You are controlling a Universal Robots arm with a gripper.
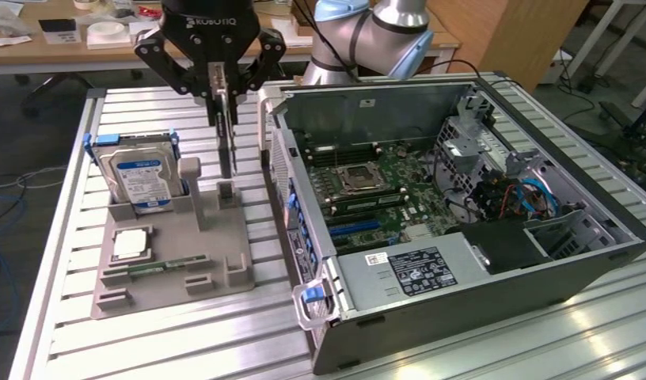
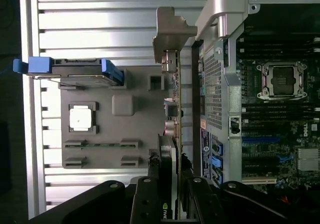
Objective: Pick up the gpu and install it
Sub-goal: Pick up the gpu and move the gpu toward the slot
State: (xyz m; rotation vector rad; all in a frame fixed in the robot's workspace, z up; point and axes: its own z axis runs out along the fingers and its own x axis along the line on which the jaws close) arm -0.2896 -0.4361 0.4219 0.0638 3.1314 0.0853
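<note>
The gpu [image 1: 229, 138] hangs upright and edge-on from my gripper [image 1: 226, 91], which is shut on its upper edge. Its lower end hovers just above a small slotted post [image 1: 228, 191] of the grey fixture tray [image 1: 170, 273], apart from it. In the wrist view the gpu [image 2: 175, 109] runs as a thin dark strip between my fingers [image 2: 160, 166], with its pale metal bracket [image 2: 172, 31] at the far end. The open computer case [image 1: 481, 261] stands at the exterior view's right of the card, with its motherboard [image 1: 376, 190] and blue slots [image 1: 355, 228] exposed.
On the grey tray stand a blue-framed hard drive [image 1: 142, 176], a silver processor [image 1: 130, 244] and a green memory stick [image 1: 165, 267]. The case wall [image 1: 275, 158] rises close beside the card. A power supply [image 1: 408, 269] lies along the case's near side, and cables are bunched at its right end. A cluttered desk [image 1: 80, 36] lies behind.
</note>
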